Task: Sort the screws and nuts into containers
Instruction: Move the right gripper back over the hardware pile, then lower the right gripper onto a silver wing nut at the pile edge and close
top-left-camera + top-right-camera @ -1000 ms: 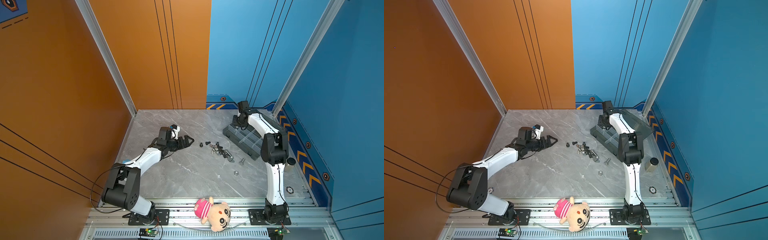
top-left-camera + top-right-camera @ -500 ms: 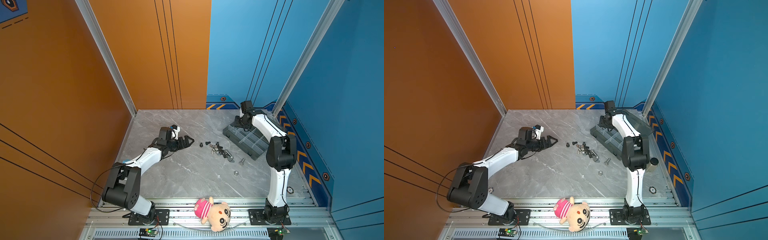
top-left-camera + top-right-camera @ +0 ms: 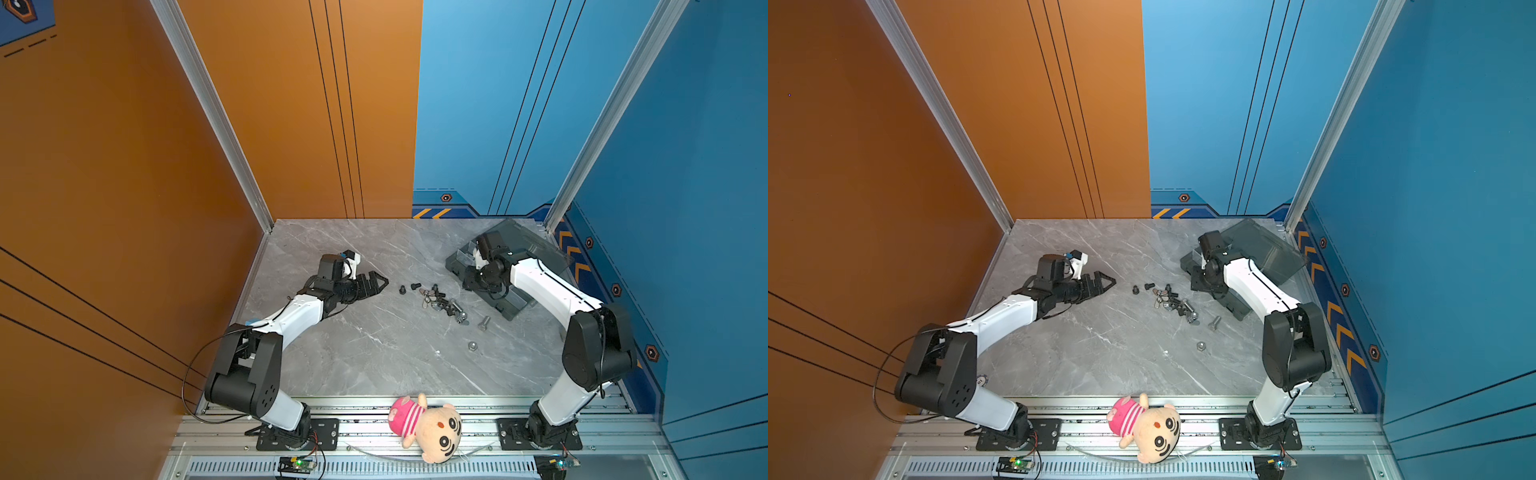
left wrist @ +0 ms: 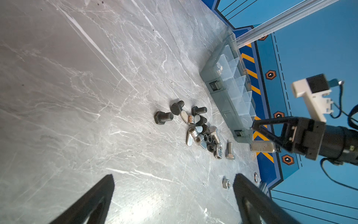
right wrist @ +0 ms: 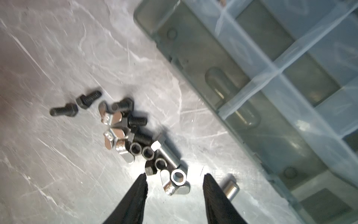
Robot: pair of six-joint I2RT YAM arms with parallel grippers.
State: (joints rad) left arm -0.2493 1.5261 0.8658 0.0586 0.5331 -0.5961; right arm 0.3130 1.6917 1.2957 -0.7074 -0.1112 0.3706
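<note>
Black and silver screws (image 3: pixel 440 298) lie heaped with small silver nuts (image 5: pixel 149 152) mid-table in both top views. One silver screw (image 3: pixel 483 323) and one nut (image 3: pixel 472 345) lie apart, nearer the front. The smoky-grey organizer box (image 3: pixel 513 309) with its containers (image 4: pixel 230 77) stands at the back right, lid open. My right gripper (image 3: pixel 469 283) hangs open by the box's near edge, above the heap's end. Nothing is between its fingers (image 5: pixel 139 194). My left gripper (image 3: pixel 380 284) rests open left of the heap, holding nothing.
A beige jar with a black cap (image 4: pixel 262 146) stands nearer the front than the box, by the right wall. A plush doll (image 3: pixel 428 428) lies on the front rail. Walls close the table on the left, back and right.
My right gripper has come forward from over the box toward the heap, and its jaws have spread wider. The left arm has not moved.
</note>
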